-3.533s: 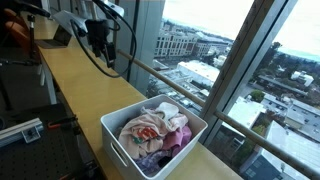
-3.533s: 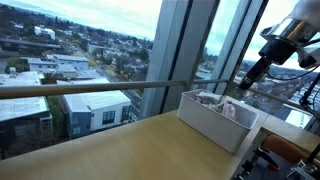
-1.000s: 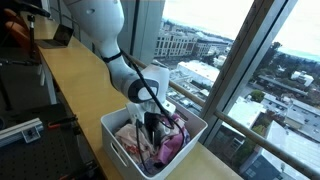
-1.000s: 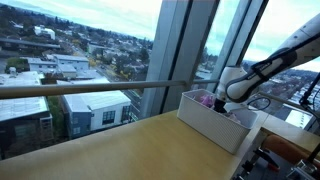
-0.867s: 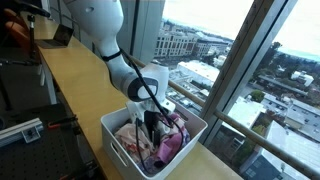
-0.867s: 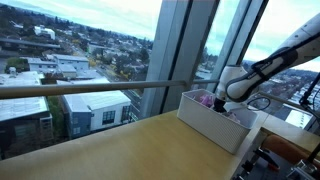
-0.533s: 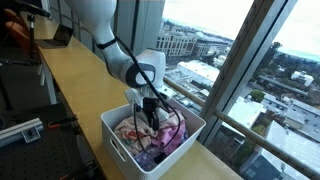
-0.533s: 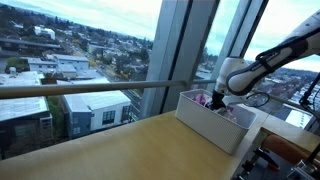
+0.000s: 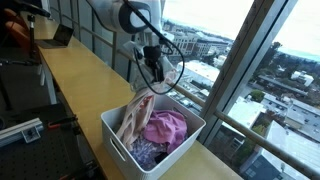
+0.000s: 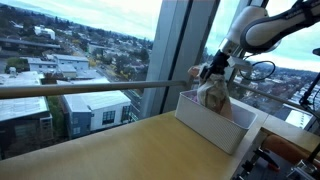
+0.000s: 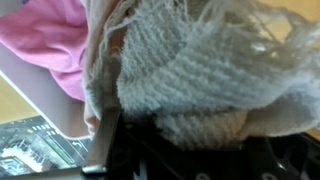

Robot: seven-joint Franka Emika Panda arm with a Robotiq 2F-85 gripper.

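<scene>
I see a beige cloth (image 11: 190, 70), rough, loosely knitted, matt; a soft pink cloth (image 9: 165, 128); a smooth white plastic bin (image 9: 120, 152); a matt pale wood counter (image 9: 75, 75).

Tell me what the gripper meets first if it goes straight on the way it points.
Pointing down, the gripper, shut on the beige cloth, would probably meet the clothes pile in the white bin first; depth is unclear.

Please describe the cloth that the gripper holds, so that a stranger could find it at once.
On the long wooden counter by the windows stands a white bin. Above it the gripper holds a beige cloth that hangs down into the bin. It alone is lifted and pale; the pink cloth beside it lies inside.
</scene>
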